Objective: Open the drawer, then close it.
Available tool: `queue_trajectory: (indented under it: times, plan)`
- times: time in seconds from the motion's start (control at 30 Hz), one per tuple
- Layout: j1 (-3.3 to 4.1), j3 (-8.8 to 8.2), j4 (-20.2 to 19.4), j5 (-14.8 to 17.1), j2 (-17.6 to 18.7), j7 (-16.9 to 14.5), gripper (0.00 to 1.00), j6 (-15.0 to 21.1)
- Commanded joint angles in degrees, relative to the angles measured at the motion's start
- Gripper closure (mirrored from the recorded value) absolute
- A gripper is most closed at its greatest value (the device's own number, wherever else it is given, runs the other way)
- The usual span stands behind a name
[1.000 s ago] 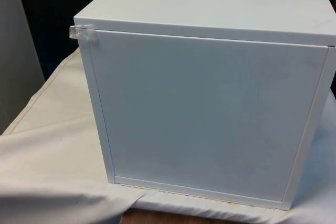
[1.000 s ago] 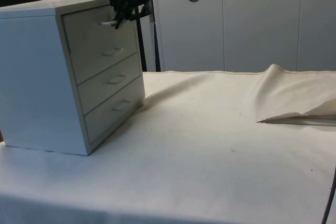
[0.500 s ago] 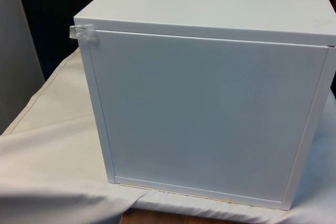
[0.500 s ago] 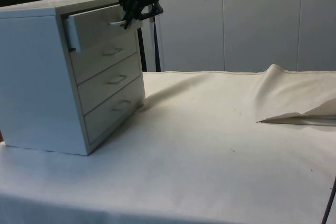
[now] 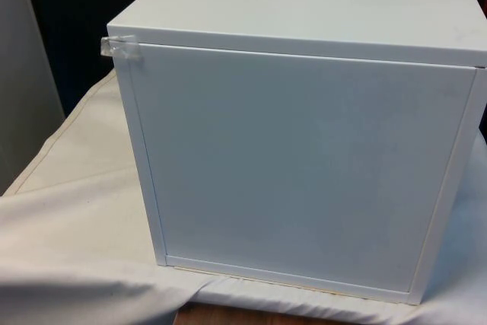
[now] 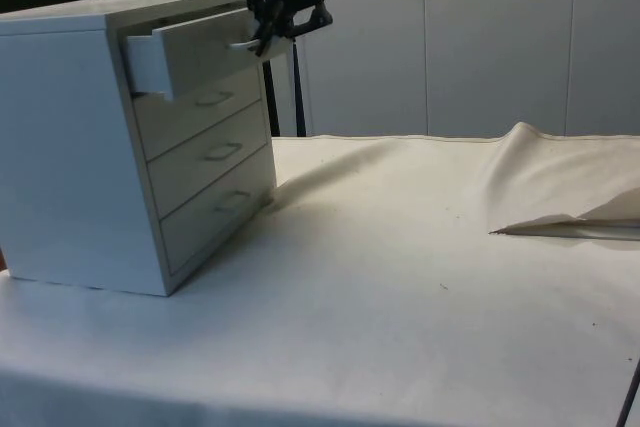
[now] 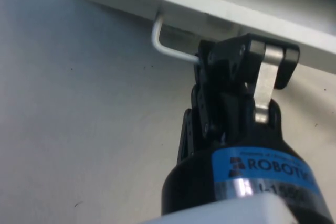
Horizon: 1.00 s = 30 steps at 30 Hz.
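— Two fingers (image 7: 265, 72), and we have them closed round the thin metal handle (image 7: 170, 51) of the top drawer (image 6: 195, 52); in the wrist view the bar runs straight into the black gripper (image 7: 239, 77) and disappears between the pads.

— So what has changed for us in the last second?

— The drawer has come out. A second ago its face sat flush with the three below it; half a second ago it stood a little proud; now, in the side view, it juts well clear of the chest of drawers (image 6: 110, 147), and we can see the side wall of the drawer box. The gripper (image 6: 272, 35) has travelled with it, away from the chest.

— Then we judge the opening half nearly done?

— We think so. It is open far enough to count, or close to it. What we still owe is the closing: push the same handle back until the face is flush again.

— And where does the drawer lie from our fingers?

— Its front is just behind them, touching through the handle alone; the drawer stretches from there back into the chest, which stands on the white cloth (image 6: 400, 277). From the front view we get the chest's plain back panel (image 5: 297, 165), with a scrap of clear tape (image 5: 122, 47) at its upper corner on the front view's left.
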Motion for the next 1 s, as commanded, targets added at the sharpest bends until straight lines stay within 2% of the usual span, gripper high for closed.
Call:
queue_trajectory:
  times: [0.0,0.2,0.23,0.27,0.43,0.47,0.5,0.73,0.77,0.8,0.97]
  plan:
    - [-1.89,0.74,-1.43,-1.83,-1.09,0.23,1.0,0.29]
    - [-2.12,1.03,-2.92,-1.83,-2.92,-0.57,1.0,-0.74]
    - [-0.11,0.0,-1.6,0.0,-1.72,-0.86,1.0,-0.29]
    - [-2.12,1.09,-3.04,-1.83,-3.15,-0.69,1.0,-0.97]
    - [-2.01,1.38,-3.27,-1.89,-4.24,-0.92,1.0,-2.92]
    - [-0.11,0.23,-1.95,0.0,-2.98,-1.32,1.0,-2.29]
    - [-1.89,1.43,-3.32,-1.89,-4.64,-0.97,1.0,-3.78]
    - [-1.72,1.66,-3.44,-1.89,-5.96,-1.43,1.0,-7.16]
    - [-0.11,0.52,-2.01,-0.06,-4.53,-1.95,1.0,-6.19]
    - [-1.72,1.72,-3.44,-1.89,-6.13,-1.49,1.0,-7.62]
    - [-1.66,2.01,-3.55,-2.01,-7.05,-1.43,1.0,-9.85]
